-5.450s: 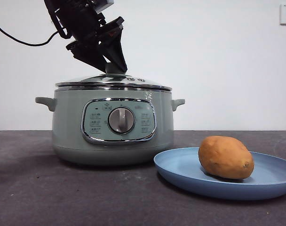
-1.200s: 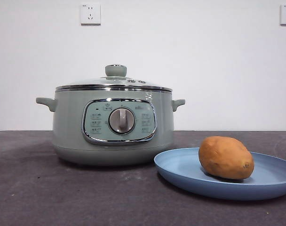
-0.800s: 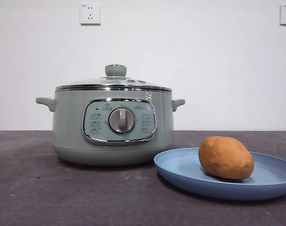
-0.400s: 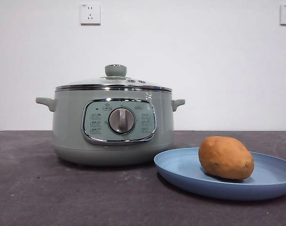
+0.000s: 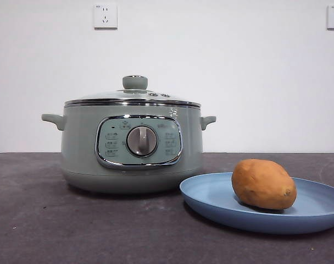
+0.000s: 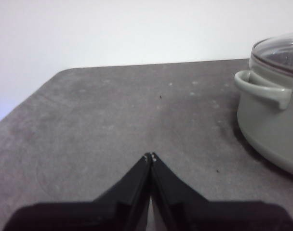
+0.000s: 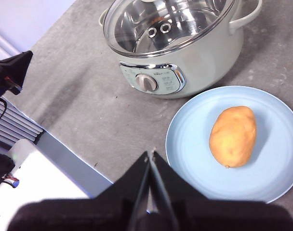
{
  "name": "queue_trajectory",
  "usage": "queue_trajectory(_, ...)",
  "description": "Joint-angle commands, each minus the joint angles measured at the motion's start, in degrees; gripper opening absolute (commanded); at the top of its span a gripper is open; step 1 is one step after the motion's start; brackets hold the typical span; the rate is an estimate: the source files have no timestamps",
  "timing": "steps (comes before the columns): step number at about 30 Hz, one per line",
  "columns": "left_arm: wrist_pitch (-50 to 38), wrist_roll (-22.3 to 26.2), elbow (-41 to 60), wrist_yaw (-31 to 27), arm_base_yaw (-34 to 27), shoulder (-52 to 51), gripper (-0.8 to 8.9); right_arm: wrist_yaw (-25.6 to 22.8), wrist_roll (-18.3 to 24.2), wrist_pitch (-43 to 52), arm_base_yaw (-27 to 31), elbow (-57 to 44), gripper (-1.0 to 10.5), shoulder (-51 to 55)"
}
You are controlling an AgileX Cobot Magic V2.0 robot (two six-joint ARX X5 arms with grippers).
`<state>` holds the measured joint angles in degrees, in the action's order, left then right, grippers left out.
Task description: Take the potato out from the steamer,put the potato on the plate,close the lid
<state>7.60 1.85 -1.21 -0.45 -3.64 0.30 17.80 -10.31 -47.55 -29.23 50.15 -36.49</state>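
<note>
I see the smooth orange-brown potato (image 5: 263, 184) on the plate (image 5: 211, 199), lid (image 5: 133, 94) seated on the steamer (image 5: 79, 143); both grippers (image 6: 150, 156) (image 7: 150, 154) pinched together, empty.

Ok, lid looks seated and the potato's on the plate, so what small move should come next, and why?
Probably none beyond holding both arms parked. The potato lies on the plate, the lid sits level on the steamer, and the left gripper and right gripper are shut, holding nothing.

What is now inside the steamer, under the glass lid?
Through the lid, the right wrist view shows only shiny bare metal inside the steamer, no food. Reflections hide part of the bottom. The potato lies on the plate.
</note>
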Motion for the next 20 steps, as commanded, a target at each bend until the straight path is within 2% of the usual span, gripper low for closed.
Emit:
queue_trajectory(1, -0.04, -1.86, 1.07, 0.35, -0.17, -0.2, -0.04, -0.15, -0.24, 0.31, -0.07, 0.04, 0.0, 0.13)
queue_trajectory(20, 2.62, -2.51, 1.05, 0.66, -0.17, -0.2, -0.04, -0.17, -0.22, 0.31, -0.07, 0.04, 0.0, 0.13)
